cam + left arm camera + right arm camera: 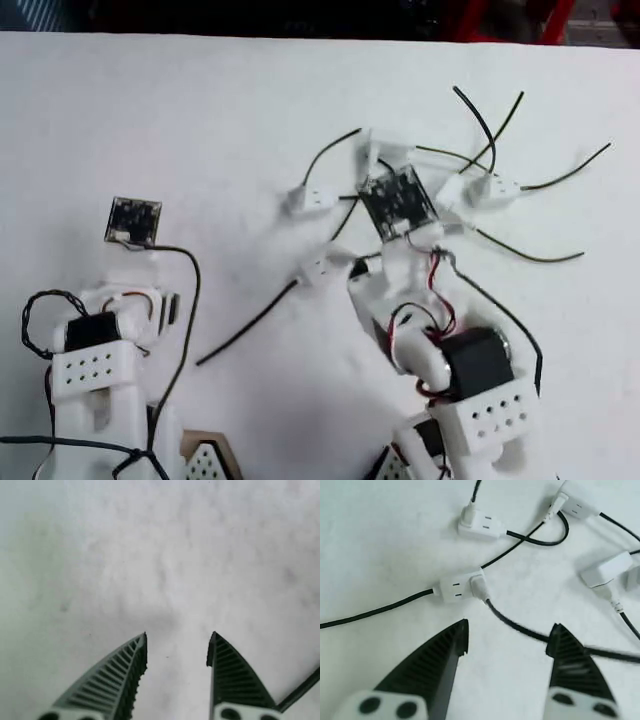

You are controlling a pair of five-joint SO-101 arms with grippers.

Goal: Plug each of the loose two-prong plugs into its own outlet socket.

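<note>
Risks, judged from the layout alone.

Left side: little to go wrong at the left gripper [177, 640] itself, over bare table [150, 555] and well apart from every plug. Only a long reach across, with some chance of sweeping the tangle.

Centre: near socket block [454, 589] lies loose and looks light, so apt to slide or spin under a push instead of taking prongs. Probably needs bracing. Pale plug [478, 585] touches that block's end; seated or merely butted against it, cannot tell. A wrong guess here means a wasted pull or a skipped pair. Black cord [530, 632] from that plug runs straight under the mouth of the right gripper [510, 625]. Closing here likely pinches wire rather than plug body and drags the block along.

Farther off: second socket block [482, 526] with a second plug [468, 515] at its end, and cords crossing between the two blocks. A tug on one probably shifts the other.

Right: at least three more white pieces, upper piece [580, 505], lower piece and outer piece [607, 570]. Plug or socket, hard to tell, so easy to mismatch.

Claws.
- Left gripper: jaws spread wide, nothing between them, touching nothing.
- Right gripper: jaws spread wide too, nothing held, poised just short of the near socket block. Black cord passes beneath the gap and under one finger; contact or not, cannot tell.
</note>
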